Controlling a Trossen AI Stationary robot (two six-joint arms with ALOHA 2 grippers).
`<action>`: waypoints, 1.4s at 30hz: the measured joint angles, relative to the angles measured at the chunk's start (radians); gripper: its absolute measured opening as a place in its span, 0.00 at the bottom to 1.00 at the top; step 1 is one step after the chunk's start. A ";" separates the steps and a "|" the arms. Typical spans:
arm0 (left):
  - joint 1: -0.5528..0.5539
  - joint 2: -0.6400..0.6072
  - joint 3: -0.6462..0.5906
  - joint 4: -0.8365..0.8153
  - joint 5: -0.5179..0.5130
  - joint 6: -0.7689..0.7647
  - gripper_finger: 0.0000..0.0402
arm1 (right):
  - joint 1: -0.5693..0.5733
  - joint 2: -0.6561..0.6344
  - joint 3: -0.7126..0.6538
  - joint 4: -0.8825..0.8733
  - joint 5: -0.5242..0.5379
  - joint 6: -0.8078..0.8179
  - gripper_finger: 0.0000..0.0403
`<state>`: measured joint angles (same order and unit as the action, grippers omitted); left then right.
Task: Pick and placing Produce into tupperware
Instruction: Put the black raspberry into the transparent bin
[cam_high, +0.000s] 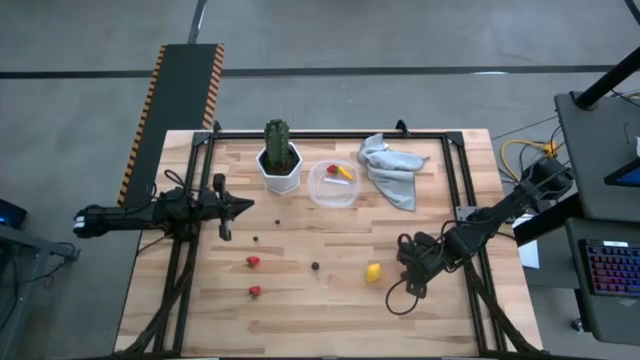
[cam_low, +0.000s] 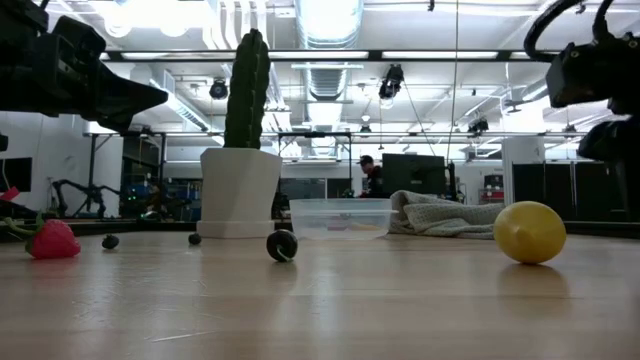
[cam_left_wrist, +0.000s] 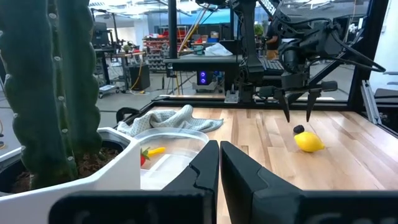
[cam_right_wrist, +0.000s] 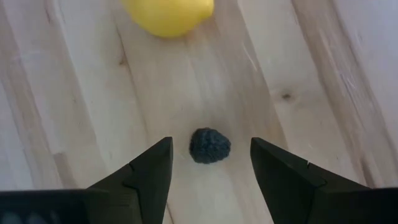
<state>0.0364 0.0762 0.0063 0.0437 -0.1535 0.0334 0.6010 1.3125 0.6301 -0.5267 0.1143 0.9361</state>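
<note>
Beside the lemon (cam_right_wrist: 168, 15) on the desk (cam_high: 330, 300), right claw (cam_right_wrist: 210, 163) hangs released, dark berry (cam_right_wrist: 209, 145) directly below between its fingers; left claw (cam_left_wrist: 219, 163), clenched, waits far off by the cactus (cam_high: 278, 144).

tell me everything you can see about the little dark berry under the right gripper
The dark berry is a small, round, bumpy blackish piece, like a toy blackberry. It lies loose on the wooden table, beside the yellow lemon but apart from it. The right gripper hangs open above, its fingers on either side, touching nothing.
</note>
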 joint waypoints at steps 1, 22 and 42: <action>0.000 0.001 0.000 0.000 0.000 0.000 0.00 | 0.001 0.000 -0.006 0.010 0.000 0.004 0.52; 0.000 0.007 0.000 0.000 0.000 0.000 0.00 | 0.039 0.000 -0.062 0.128 0.021 0.032 0.52; 0.001 0.007 0.000 0.001 -0.001 0.000 0.00 | 0.039 0.121 -0.081 0.209 0.021 0.030 0.51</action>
<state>0.0374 0.0830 0.0063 0.0444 -0.1543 0.0338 0.6395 1.4336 0.5488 -0.3176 0.1348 0.9657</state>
